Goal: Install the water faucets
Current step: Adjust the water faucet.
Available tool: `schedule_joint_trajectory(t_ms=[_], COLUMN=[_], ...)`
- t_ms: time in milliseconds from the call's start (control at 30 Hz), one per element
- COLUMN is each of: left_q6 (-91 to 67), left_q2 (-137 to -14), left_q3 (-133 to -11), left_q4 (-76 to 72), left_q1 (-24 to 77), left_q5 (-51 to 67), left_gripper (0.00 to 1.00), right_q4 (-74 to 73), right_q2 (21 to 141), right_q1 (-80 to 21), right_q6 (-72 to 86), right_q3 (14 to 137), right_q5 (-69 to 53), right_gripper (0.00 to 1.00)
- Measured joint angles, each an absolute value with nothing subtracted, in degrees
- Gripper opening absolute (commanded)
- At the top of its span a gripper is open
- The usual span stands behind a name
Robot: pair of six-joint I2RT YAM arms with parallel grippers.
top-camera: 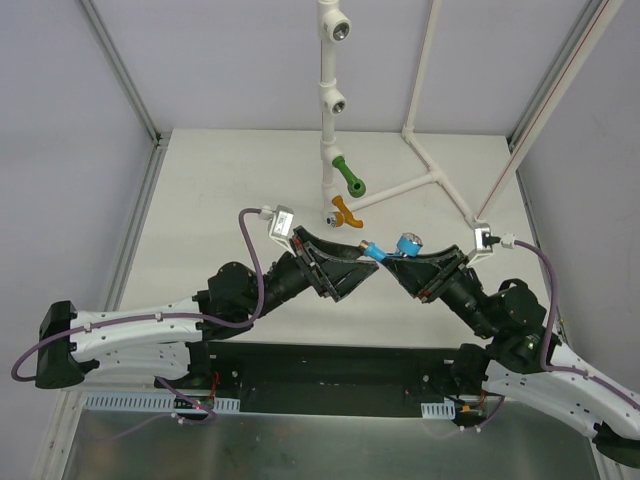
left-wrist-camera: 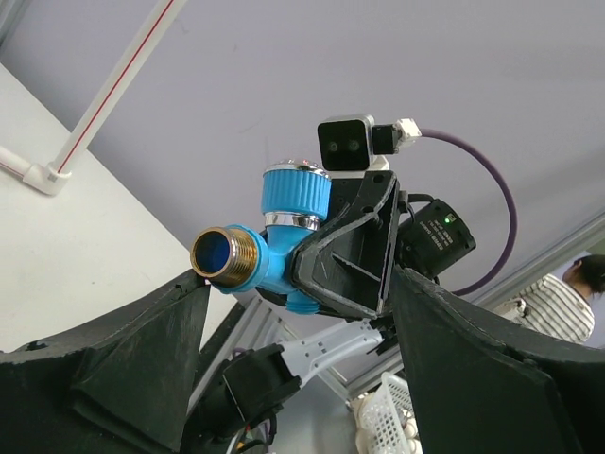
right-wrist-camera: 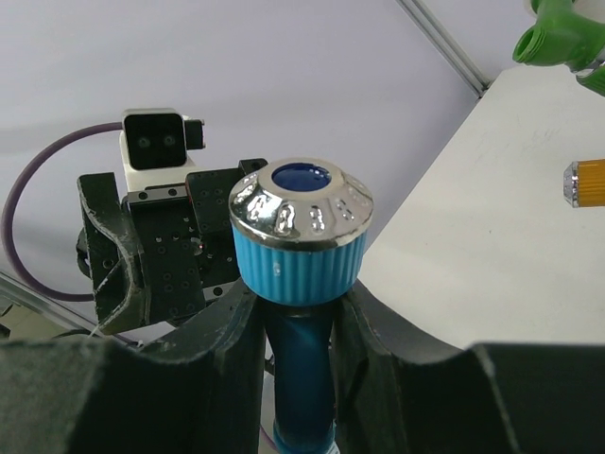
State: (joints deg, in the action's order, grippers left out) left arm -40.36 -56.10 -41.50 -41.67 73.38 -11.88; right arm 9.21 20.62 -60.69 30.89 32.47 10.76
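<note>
The right claw (right-wrist-camera: 301, 326) is pinching the light blue plastic tap with the shiny ribbed cap (right-wrist-camera: 301, 248) by its neck. It holds the tap up in the air above the white worktop (top-camera: 215, 200). The tap's gold screw end points toward the left claw (top-camera: 360, 258), which is spread wide just beside it. The green plastic tap (top-camera: 350, 178) sticks out from the tall white pipe (top-camera: 327, 100). The small orange plastic tap (top-camera: 346, 212) sits near the foot of that pipe.
</note>
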Motion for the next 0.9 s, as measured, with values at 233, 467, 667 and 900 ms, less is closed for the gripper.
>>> schedule_joint_trajectory(t_ms=[233, 467, 667, 900], left_q6=[-40.1, -40.1, -38.8, -21.6], left_q2=[-56.2, -56.4, -53.7, -43.8], left_q3=[-43.2, -43.6, -43.6, -49.6], left_q4=[-39.8, -39.7, -34.5, -13.2], left_q1=[71.9, 71.2, 70.8, 67.1], left_q5=[-9.2, -7.4, -8.3, -15.7], left_gripper=[0.78, 0.79, 0.85, 0.89], right_q4=[9.2, 8.7, 1.7, -9.2], right_q2=[20.2, 19.3, 16.4, 14.0], right_q1=[-60.6, -60.6, -60.6, -60.6], right_q6=[31.5, 31.5, 29.8, 26.0], right_q3=[32.5, 32.5, 33.3, 38.1], right_q5=[10.2, 10.3, 13.0, 18.4], right_gripper=[0.0, 0.0, 0.0, 0.0])
